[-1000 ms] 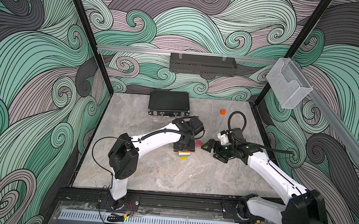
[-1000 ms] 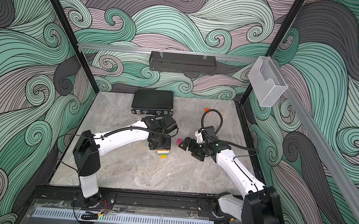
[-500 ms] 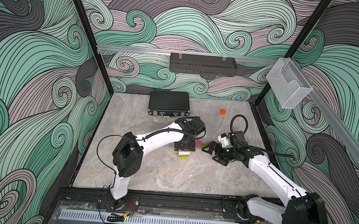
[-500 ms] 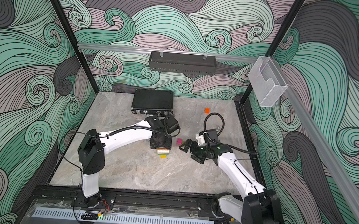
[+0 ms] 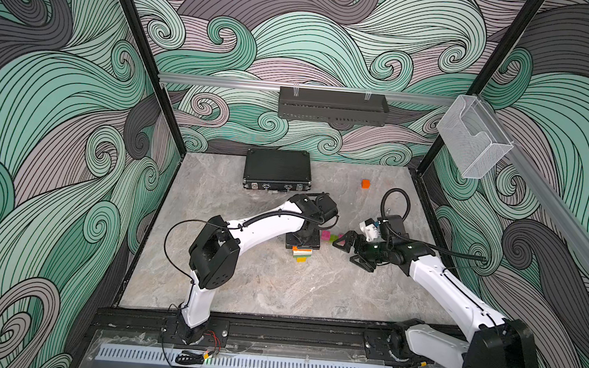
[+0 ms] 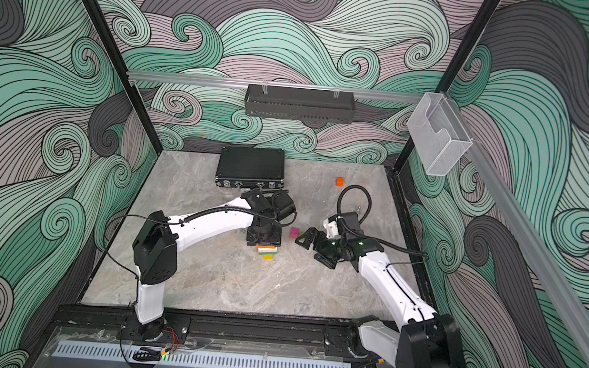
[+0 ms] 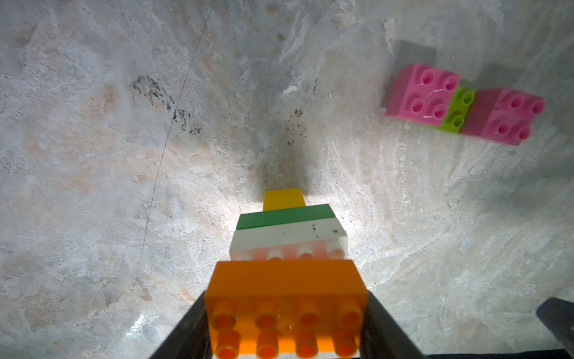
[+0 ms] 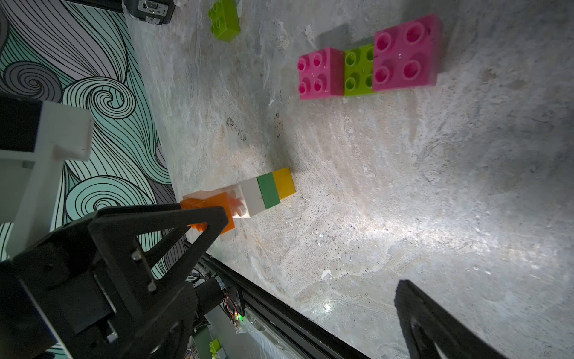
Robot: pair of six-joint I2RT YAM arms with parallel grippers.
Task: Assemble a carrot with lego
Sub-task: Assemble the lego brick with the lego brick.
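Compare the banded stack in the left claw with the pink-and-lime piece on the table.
Grip: the banded stack is clamped at its orange end by the left claw; the pink-and-lime piece lies free on the table.
Pose: the stack points its yellow tip at the table; the piece sits flat, studs up.
Shape: the stack tapers through four colours; the piece is two pink squares on one lime brick.
Both are joined studded bricks.

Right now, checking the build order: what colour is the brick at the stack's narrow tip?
The tip brick is yellow, clearest in the left wrist view.
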